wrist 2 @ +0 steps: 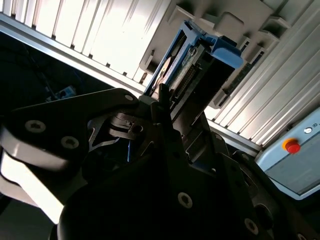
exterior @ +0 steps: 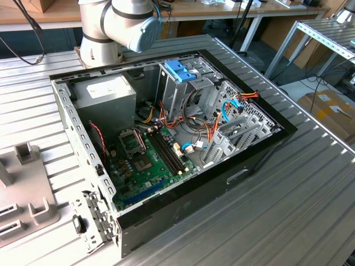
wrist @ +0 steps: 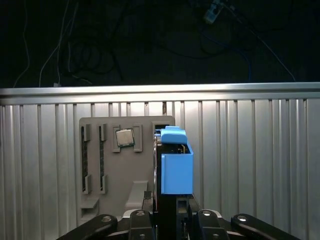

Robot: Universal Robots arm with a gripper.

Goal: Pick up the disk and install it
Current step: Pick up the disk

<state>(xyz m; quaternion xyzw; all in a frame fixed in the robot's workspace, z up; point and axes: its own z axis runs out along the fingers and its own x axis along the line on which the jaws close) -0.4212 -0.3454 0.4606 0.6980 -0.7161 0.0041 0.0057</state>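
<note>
**Disk clamped edge-on high above its holder**

Exterior view: the computer case [exterior: 260,160] lies open, its drive cage [exterior: 180,72] exposed for fitting. The grey holder [exterior: 22,188] sits at the exterior view's left.

Second wrist view: the gripper [wrist 2: 165,100] has its jaws clamped on the disk [wrist 2: 192,55].

First wrist view: the disk hangs edge-on above the holder, probably so it can be carried to the case.

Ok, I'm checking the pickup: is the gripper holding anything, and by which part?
The disk: the gripper clamps its two flat faces at the end opposite the blue-framed tip.
</note>
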